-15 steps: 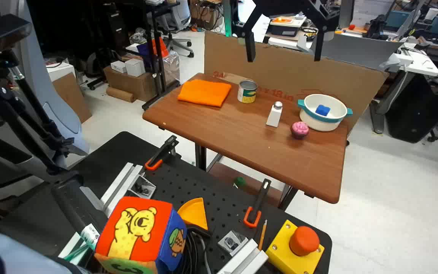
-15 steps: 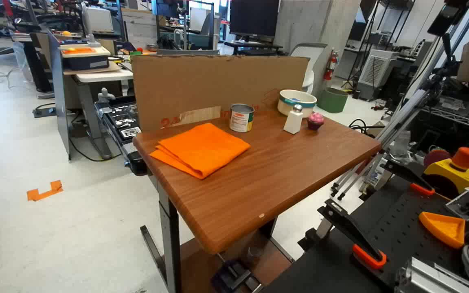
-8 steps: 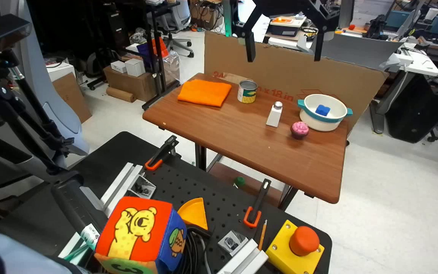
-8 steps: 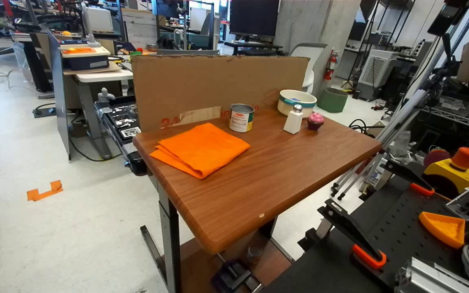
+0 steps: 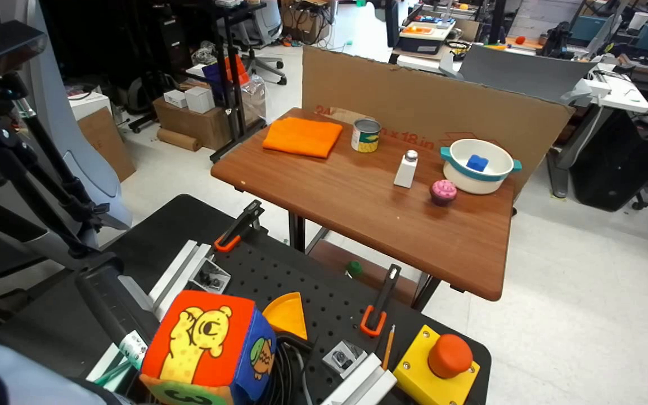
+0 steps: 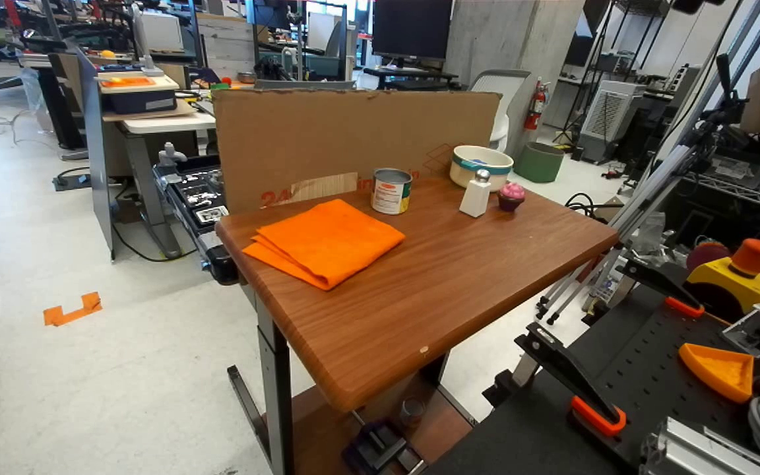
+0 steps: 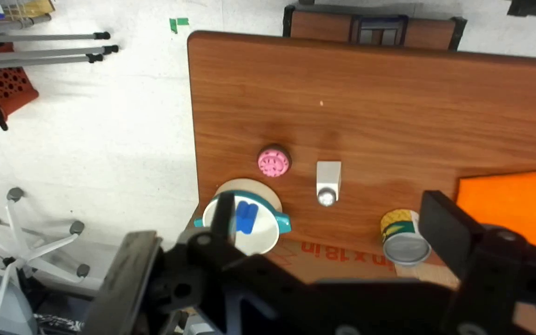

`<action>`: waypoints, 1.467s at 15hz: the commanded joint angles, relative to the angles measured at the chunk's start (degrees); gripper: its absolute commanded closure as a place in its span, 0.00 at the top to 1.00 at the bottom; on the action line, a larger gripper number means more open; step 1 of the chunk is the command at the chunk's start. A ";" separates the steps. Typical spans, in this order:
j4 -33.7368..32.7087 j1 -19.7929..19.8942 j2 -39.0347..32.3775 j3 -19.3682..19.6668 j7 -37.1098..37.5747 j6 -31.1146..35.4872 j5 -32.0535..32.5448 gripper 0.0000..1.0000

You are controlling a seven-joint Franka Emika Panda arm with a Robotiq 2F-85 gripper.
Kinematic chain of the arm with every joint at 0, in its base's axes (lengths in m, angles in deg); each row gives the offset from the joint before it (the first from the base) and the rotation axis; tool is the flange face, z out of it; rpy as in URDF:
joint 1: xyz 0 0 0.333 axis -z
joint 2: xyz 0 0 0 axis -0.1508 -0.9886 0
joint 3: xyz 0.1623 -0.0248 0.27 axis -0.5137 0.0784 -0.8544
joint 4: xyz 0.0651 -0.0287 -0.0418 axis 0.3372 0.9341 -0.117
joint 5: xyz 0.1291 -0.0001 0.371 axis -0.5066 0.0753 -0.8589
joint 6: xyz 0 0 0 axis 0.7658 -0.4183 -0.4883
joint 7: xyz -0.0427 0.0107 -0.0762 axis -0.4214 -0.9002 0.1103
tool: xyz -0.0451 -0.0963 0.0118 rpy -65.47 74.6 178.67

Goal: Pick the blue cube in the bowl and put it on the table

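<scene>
Currently, the black gripper (image 7: 329, 207) is standing widely spread and holding nothing; the small blue cube (image 5: 477, 163) is resting inside the round white teal-banded bowl (image 5: 471, 184) on the brown wooden table (image 5: 324, 191).

Brown wooden table (image 5: 366, 199), folded orange cloth (image 5: 303, 137), can (image 5: 365, 136), white shaker (image 5: 405, 171), pink-topped cupcake (image 5: 443, 192), bowl (image 5: 473, 184)

Blue cube (image 5: 477, 163), cream bowl (image 5: 471, 185) (teal-banded)

Blue cube (image 5: 477, 163) in 2-handled white bowl (image 5: 472, 184) on table (image 5: 358, 197).
</scene>
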 commanded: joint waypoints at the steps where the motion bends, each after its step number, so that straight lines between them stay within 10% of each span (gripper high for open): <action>1: -12.45 -1.28 -11.91 3.21 -3.37 0.55 -3.54 1.00; 13: -44.61 2.13 -44.97 5.64 -13.17 -2.15 -17.61 1.00; 22: -58.09 5.38 -61.95 4.45 -10.34 -5.37 -15.76 1.00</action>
